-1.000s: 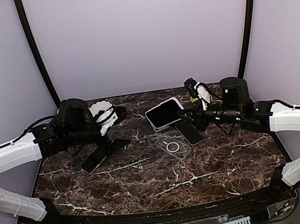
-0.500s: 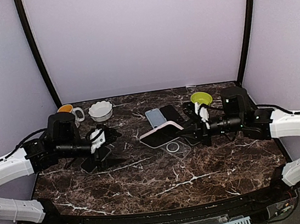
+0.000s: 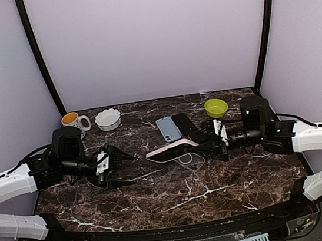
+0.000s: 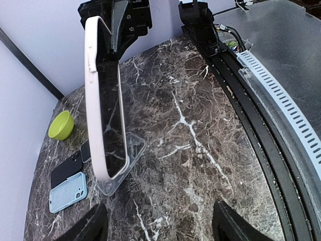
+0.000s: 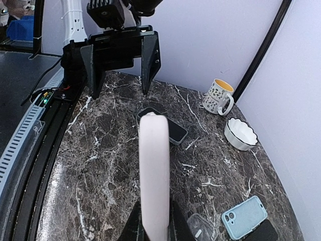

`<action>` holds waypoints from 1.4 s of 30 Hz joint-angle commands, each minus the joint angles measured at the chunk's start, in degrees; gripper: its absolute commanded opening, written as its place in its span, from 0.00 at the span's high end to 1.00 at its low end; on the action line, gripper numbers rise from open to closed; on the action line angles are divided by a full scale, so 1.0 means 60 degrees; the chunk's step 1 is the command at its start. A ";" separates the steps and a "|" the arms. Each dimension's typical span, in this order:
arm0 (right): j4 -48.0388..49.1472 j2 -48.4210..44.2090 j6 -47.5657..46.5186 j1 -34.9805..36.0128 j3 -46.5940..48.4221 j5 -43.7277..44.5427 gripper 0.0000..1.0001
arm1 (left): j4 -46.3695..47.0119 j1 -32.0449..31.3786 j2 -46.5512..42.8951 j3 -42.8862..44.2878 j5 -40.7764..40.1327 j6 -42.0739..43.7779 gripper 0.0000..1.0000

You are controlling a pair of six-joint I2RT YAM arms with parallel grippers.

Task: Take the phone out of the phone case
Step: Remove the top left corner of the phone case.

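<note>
The phone sits in a pale pink phone case (image 3: 171, 149), held edge-up above the table by my right gripper (image 3: 206, 140), which is shut on one end. In the left wrist view the dark screen (image 4: 111, 115) shows inside the pink case (image 4: 92, 85). The right wrist view has the case's pink back (image 5: 154, 165) rising between my two fingers (image 5: 134, 227). My left gripper (image 3: 126, 169) faces the case's free end a short way off, open, with nothing between its fingers (image 4: 233, 226); it also shows in the right wrist view (image 5: 120, 75).
A clear case (image 3: 191, 160) lies under the held phone. Behind it lie a light blue case (image 3: 168, 128) and a black phone (image 3: 184, 121). At the back stand a green bowl (image 3: 216, 108), a white bowl (image 3: 108, 119) and a mug (image 3: 73, 120). Another cased phone (image 5: 165, 126) lies below my left gripper.
My right gripper has turned the pink-cased phone from facing up to edge-on and carried it forward. My left arm has come forward from the back, uncovering mug and bowl; its jaws have narrowed a little.
</note>
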 commanded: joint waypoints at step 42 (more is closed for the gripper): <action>-0.0006 0.0597 -0.1823 0.1352 0.1478 -0.1348 1.00 | 0.0500 -0.0626 0.0649 -0.0349 0.2169 0.1154 0.70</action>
